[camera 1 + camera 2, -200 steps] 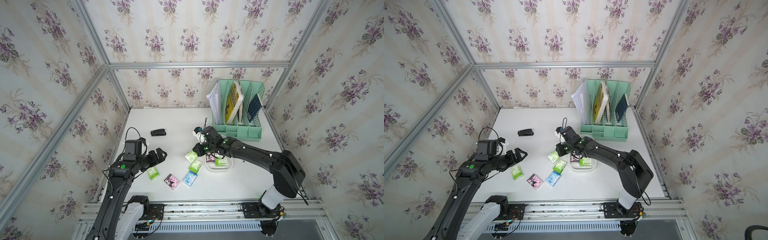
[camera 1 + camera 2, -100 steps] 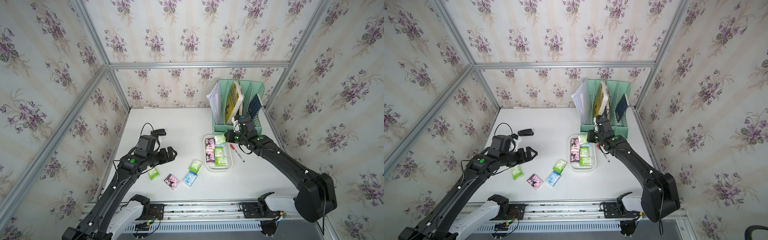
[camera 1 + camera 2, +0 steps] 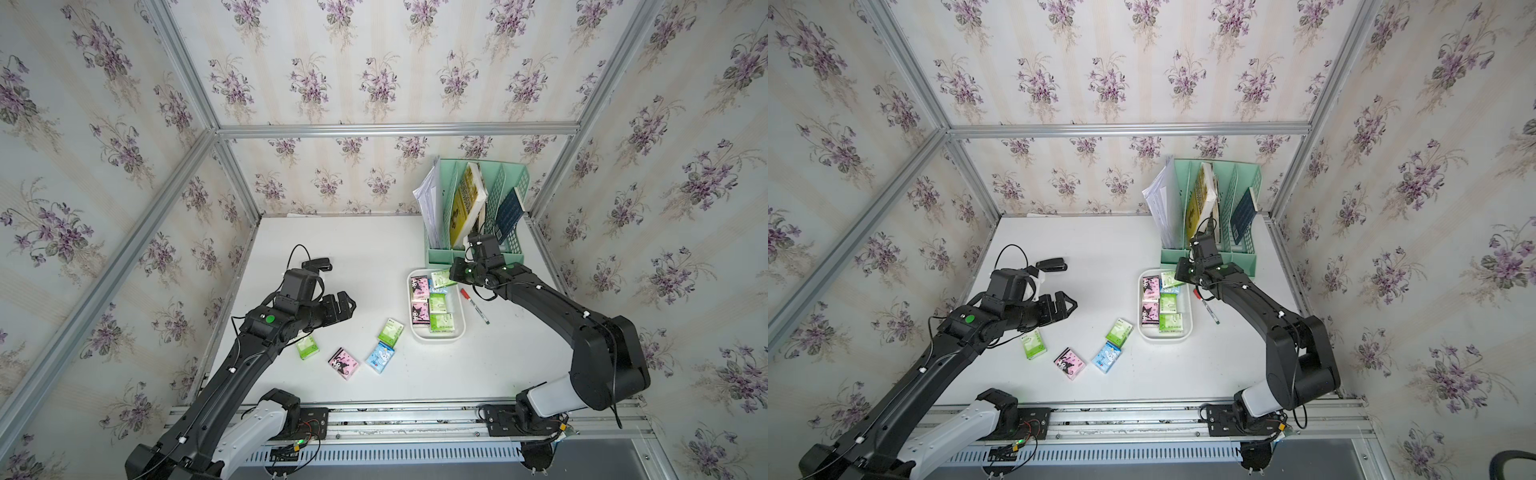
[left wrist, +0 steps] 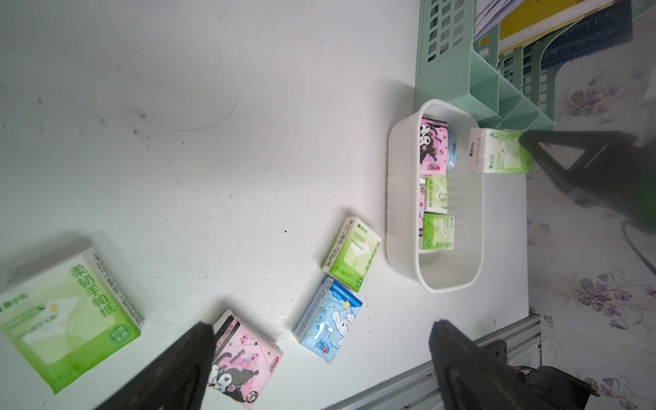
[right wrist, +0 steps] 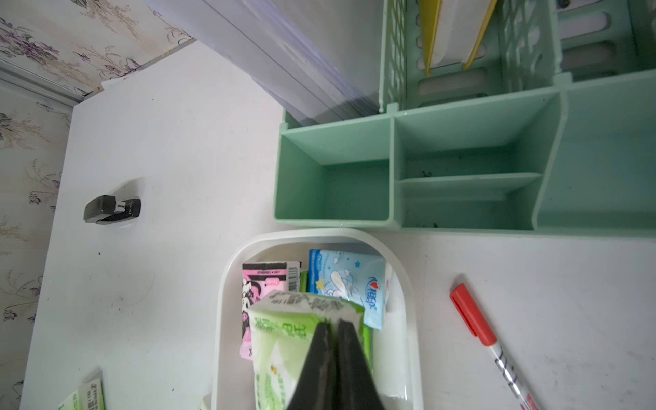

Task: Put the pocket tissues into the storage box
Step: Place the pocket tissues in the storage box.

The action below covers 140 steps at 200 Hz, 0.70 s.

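Nearest the robot, left of the near end of the box point(image 3: 436, 338), a pink pack point(image 3: 343, 363) and a blue pack point(image 3: 380, 356) lie on the counter point(image 3: 374, 245). Farther left of the box a green pack point(image 3: 307, 347) lies partly under the left arm point(image 3: 257, 345), and a second green pack point(image 3: 390, 331) lies just beside the box's near left corner. The left end effector point(image 3: 344, 302) hangs over the counter well left of the box, its fingers wide apart and empty. Inside the box a pink pair point(image 3: 419, 287) lines the left wall, a green pair point(image 3: 438, 302) sits to their right, and a boxed blue pack point(image 5: 348, 277) lies at the far end. A pen point(image 3: 475, 306) lies just right of the box. Over the box's far end the right end effector point(image 5: 333, 322) is clamped on a tilted, green held pack point(image 5: 280, 340). Just beyond the box stands an organizer point(image 3: 439, 256); a stapler point(image 3: 318, 264) lies well left of the box's far end.
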Tool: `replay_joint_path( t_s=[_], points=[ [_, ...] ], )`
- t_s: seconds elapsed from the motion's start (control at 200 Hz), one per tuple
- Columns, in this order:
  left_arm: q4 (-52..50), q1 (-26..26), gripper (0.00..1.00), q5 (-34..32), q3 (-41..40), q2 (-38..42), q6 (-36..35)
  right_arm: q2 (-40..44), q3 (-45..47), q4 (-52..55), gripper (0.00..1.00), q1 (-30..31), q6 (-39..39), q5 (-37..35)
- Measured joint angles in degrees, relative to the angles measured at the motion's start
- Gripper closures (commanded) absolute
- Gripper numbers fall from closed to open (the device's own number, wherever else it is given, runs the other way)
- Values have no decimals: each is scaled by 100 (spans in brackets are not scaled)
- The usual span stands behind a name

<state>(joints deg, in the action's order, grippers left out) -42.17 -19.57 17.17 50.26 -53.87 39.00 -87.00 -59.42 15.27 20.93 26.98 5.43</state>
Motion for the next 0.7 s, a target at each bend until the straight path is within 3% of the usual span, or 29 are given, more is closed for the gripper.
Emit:
replay_joint_path(
  t_s=[0.7],
  points=[
    [109, 0, 1, -22, -120, -151, -2, -1014, -289, -444, 100, 0, 26, 90]
  ],
)
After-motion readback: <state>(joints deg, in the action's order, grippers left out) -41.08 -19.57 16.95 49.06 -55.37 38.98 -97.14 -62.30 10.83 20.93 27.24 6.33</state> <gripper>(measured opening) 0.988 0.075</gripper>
